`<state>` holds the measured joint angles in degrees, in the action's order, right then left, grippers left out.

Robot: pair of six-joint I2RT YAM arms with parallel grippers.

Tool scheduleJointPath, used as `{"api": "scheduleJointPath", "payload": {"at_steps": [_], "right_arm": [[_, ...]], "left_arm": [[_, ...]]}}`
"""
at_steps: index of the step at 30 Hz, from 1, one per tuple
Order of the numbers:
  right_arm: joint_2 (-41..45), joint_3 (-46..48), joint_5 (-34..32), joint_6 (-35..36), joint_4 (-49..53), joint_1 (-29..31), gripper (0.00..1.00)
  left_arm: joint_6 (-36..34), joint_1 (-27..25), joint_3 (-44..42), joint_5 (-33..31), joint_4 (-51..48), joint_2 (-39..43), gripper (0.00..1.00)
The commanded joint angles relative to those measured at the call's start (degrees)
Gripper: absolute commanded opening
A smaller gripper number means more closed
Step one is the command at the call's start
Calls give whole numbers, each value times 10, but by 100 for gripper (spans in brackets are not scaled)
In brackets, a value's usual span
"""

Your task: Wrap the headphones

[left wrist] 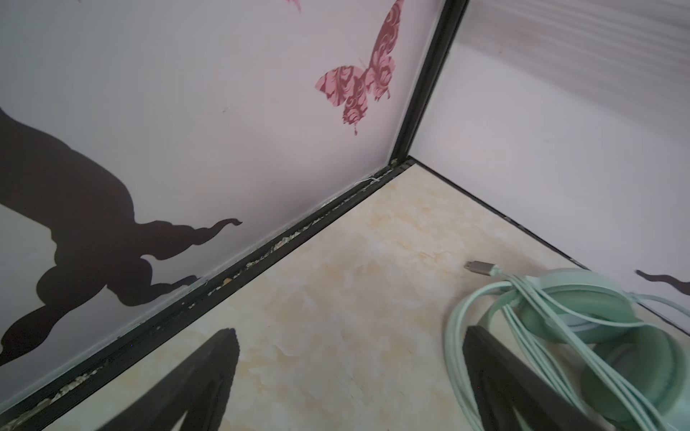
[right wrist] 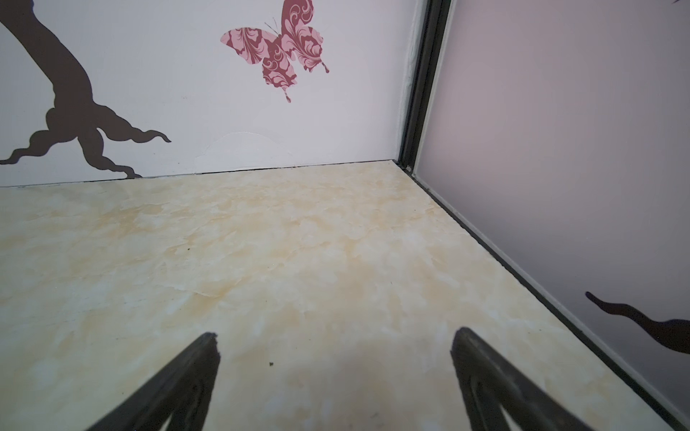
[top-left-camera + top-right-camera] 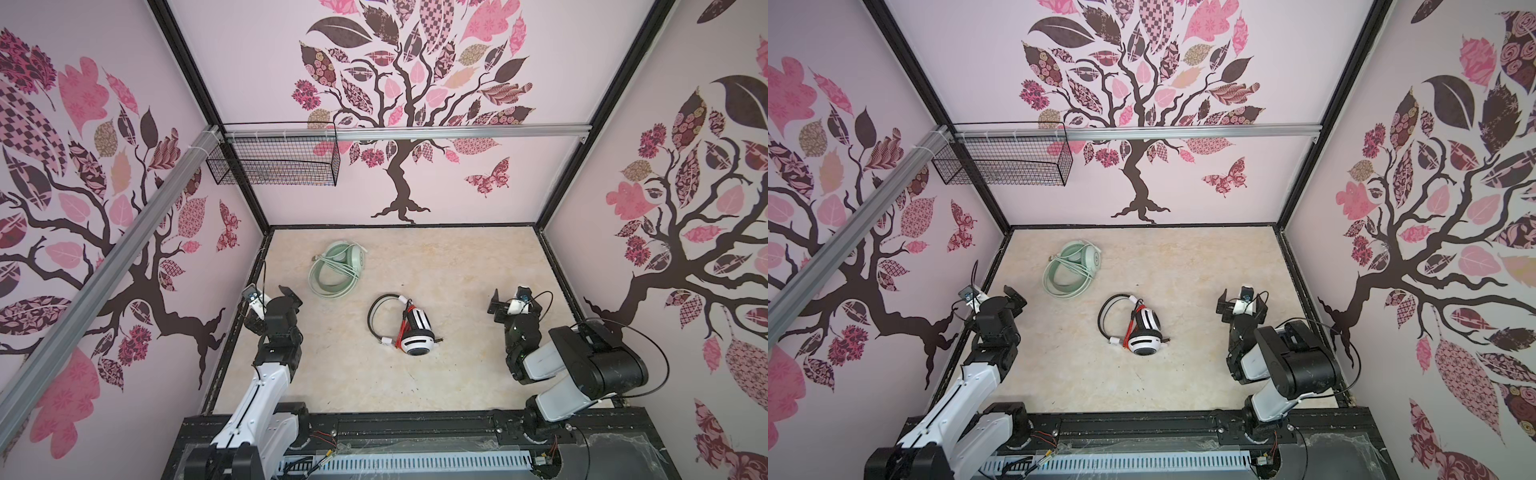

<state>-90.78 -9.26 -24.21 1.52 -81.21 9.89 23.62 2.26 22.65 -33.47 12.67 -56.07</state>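
In both top views, your mint-green headphones [image 3: 337, 270] near the table's [image 3: 478, 266] far-left corner and striped headphones [image 3: 409, 326] mid-table both look cord-wrapped; little seems left. Left wrist: left gripper [image 1: 351, 332] gapes, empty. Right wrist: right gripper [image 2: 336, 333] likewise.

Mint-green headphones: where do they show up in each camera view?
In a top view: mint-green headphones at the table's far left.
In a top view: the same spot.
Left wrist: beside the open left gripper, one finger partly covering them.
Right wrist: not in it.
Landmark shared by the top views and left wrist: left-wall butterfly.
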Motion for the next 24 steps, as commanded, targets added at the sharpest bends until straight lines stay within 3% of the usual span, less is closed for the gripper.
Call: {"api": "scheduleJointPath", "payload": {"at_steps": [1,4,7,10,13,15,16,18,19,21,22,23,24], "right_arm": [[16,-31,5,-23,70,-10,99],[11,-32,4,-22,62,-10,99],[13,-33,4,-23,67,-10,99],[12,-32,4,-22,66,-10,99],[12,-34,4,-22,66,-10,99],[12,-34,4,-23,67,-9,99],[12,-34,5,-23,68,-10,99],[12,-35,4,-23,69,-10,99],[11,-36,5,-23,70,-10,99],[10,-47,9,-29,90,-14,99],[10,-56,22,-37,111,-24,99],[12,-68,37,-47,139,-35,99],[14,-69,48,-52,147,-42,99]], "left_arm": [[-46,8,-16,40,103,-54,97],[-93,7,-57,22,232,-93,97],[-93,5,-80,36,321,-139,97],[-135,-40,-75,-2,375,-203,97],[-225,-93,-68,-5,505,-307,97],[-271,-129,-19,-3,437,-328,97],[-262,-121,3,17,370,-319,97],[-220,-67,42,116,280,-316,97],[-195,-28,51,171,273,-325,97],[-191,-8,12,234,325,-318,97],[-199,-15,-17,221,437,-349,97],[-201,-21,-29,201,452,-355,97],[-197,-24,-20,195,386,-332,97]]}}
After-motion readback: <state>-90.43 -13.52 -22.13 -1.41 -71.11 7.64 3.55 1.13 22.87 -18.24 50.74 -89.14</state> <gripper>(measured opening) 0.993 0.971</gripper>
